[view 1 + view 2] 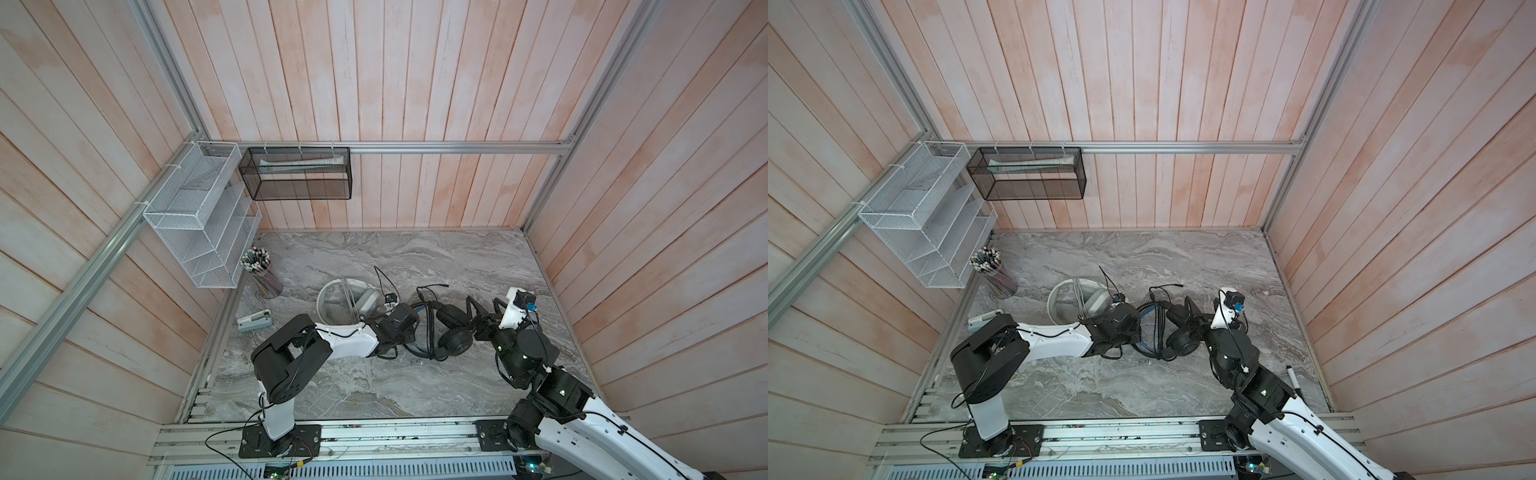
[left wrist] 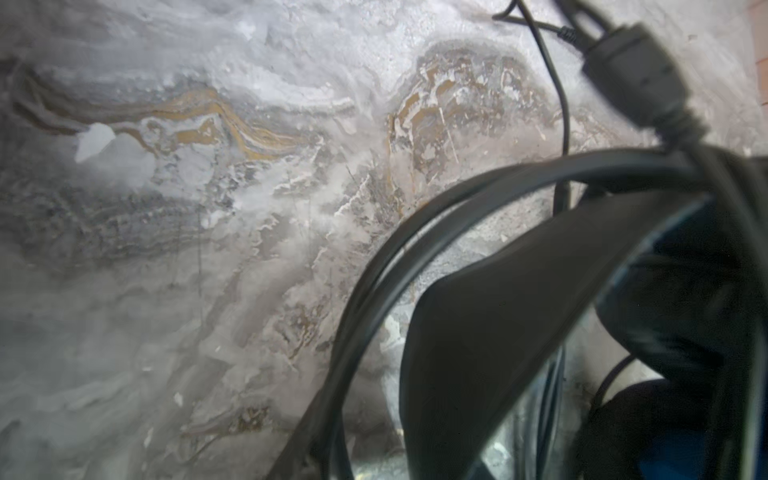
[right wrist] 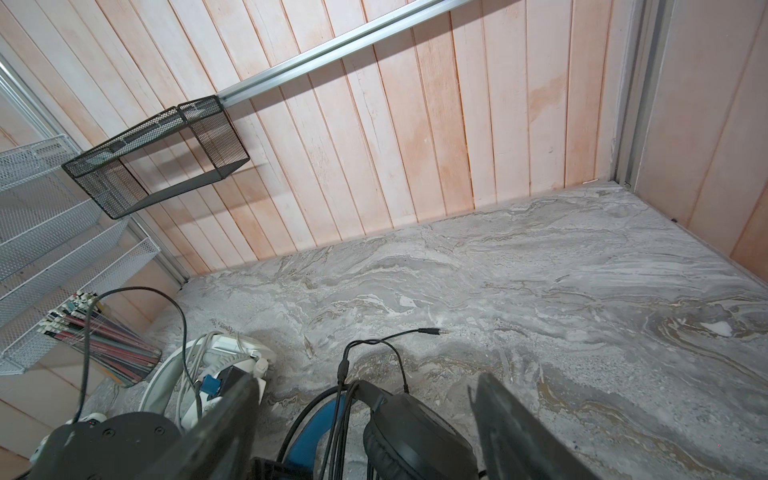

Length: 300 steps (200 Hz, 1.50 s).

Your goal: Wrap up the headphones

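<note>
Two headsets are lying on a grey, veined marble-look tabletop (image 1: 374, 257), which is sitting inside a booth of pale pinkish wood planks (image 1: 415, 83) edged with aluminium rails (image 1: 457, 147). The black headset (image 1: 453, 332), with blue showing inside its band, is resting near the middle of the tabletop between the two arms. The white headset (image 1: 332, 299) is lying just beside it, on the left arm's side and slightly farther back. Farther out on that same side of the black headset, a cup of pencils (image 1: 259, 270) is standing, while a white mesh organiser (image 1: 195, 224) and a black mesh basket (image 1: 299, 174) are hanging on the walls well beyond it. The black cable (image 3: 374, 345) is looping over the black headset's band, its plug (image 3: 432, 331) lying on bare tabletop just behind.

The right gripper (image 3: 365, 386) is hovering high above one ear cup of the black headset, jaws standing wide with a gap showing beside the cup. The left gripper (image 1: 417, 320) is sitting at the band side of the black headset. Its wrist view is showing only one blurred dark finger (image 2: 498, 332) among cable loops, so I cannot tell whether it is parted or pinching. In both top views the left arm is covering part of the white headset.
</note>
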Motion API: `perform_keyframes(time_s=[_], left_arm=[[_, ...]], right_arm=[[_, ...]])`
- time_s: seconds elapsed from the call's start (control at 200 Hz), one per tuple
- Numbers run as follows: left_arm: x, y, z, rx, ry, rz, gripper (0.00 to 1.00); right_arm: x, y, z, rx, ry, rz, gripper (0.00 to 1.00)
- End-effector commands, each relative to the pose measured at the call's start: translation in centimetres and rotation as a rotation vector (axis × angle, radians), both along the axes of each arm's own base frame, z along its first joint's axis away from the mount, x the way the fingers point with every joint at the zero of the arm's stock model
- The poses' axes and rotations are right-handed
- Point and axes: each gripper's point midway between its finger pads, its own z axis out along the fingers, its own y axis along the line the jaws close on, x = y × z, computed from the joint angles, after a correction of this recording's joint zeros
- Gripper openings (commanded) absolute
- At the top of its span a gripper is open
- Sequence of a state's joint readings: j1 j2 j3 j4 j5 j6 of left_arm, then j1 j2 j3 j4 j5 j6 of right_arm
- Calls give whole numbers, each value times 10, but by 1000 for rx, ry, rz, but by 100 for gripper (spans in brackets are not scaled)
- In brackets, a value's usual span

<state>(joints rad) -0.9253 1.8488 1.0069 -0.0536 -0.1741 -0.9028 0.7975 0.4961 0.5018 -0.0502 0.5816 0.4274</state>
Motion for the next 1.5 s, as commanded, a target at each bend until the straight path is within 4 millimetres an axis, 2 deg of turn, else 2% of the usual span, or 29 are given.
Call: perform_keyframes(time_s=[0.0,0.125,0.215,0.525,0.625,0.78,0.905,1.04,1.12,1.245,1.36,1.495], left_arm=[[8,-14,25,-42,-54,-21,56],[8,-15,38,-59,-71,-27,72],[8,-16,51,-77,-89,-31,76],[10,-12,99,-68,-159,-54,78],[10,-9,109,-70,-187,-61,78],[9,-17,124,-96,-202,-106,78],[16,-15,159,-130,-270,-104,78],[27,6,211,-208,-411,-74,83],[36,27,233,-234,-467,-46,98],[44,64,263,-236,-525,-11,99],[39,99,283,-166,-582,26,99],[31,152,288,-76,-616,120,99]], right_arm=[[-1,-3,-3,10,12,-8,82],[-3,-6,3,16,4,-15,83],[-4,-9,8,23,-3,-23,83],[-11,-19,23,33,-12,-43,84],[-13,-19,21,38,-2,-32,84],[-15,-18,16,45,28,-16,84],[-17,-15,16,43,35,7,83],[-18,-15,18,31,48,10,84],[-18,-14,17,20,56,11,86],[-15,-12,15,0,77,10,90],[-13,-21,18,-24,108,-50,100],[-13,-27,26,-47,102,-81,100]])
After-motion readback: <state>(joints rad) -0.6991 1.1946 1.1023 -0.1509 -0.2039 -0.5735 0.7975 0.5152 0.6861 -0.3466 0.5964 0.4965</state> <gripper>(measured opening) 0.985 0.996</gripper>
